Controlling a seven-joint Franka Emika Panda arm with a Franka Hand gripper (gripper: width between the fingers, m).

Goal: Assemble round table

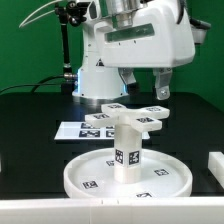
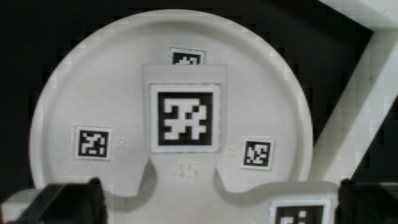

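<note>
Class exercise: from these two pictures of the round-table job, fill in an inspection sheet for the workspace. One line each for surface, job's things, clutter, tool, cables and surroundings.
Surface: black table top, matte, with the marker board lying flat on it.
Job's things: round disc lies flat, rim up; the leg stands upright at its centre; the cross-shaped foot sits on top of the leg. All carry square tags.
Clutter: a white block at the exterior view's right edge.
Tool: the tool hovers just above the foot; it is open.
Cables: a cable arcs behind the arm.
Surroundings: green backdrop.
</note>
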